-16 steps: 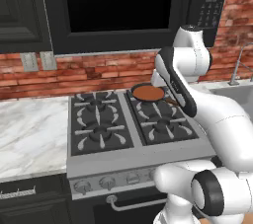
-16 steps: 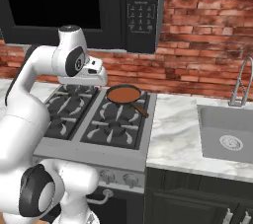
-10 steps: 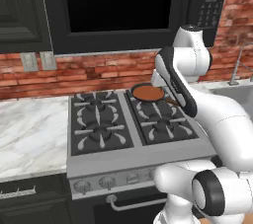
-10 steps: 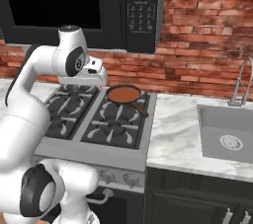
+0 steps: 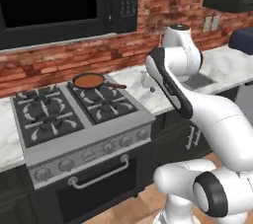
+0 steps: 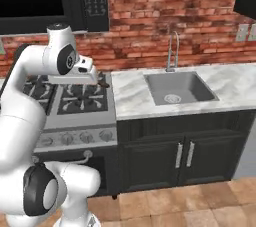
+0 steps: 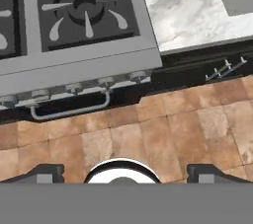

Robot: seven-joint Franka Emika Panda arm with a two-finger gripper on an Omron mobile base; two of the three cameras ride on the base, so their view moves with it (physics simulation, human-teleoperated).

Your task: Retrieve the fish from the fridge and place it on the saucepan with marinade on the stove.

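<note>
A saucepan (image 5: 89, 80) of reddish marinade (image 5: 88, 79) sits on the stove's (image 5: 74, 119) back right burner. The pincer (image 7: 121, 171) hangs above the tiled floor (image 7: 148, 139) before the stove, fingers spread wide, holding nothing.

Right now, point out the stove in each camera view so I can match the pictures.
Left base view: stove at lower left.
Right base view: stove left of centre, partly behind the arm.
Hand view: stove at top left.
Shared landmark: the marble counter beside it.
</note>
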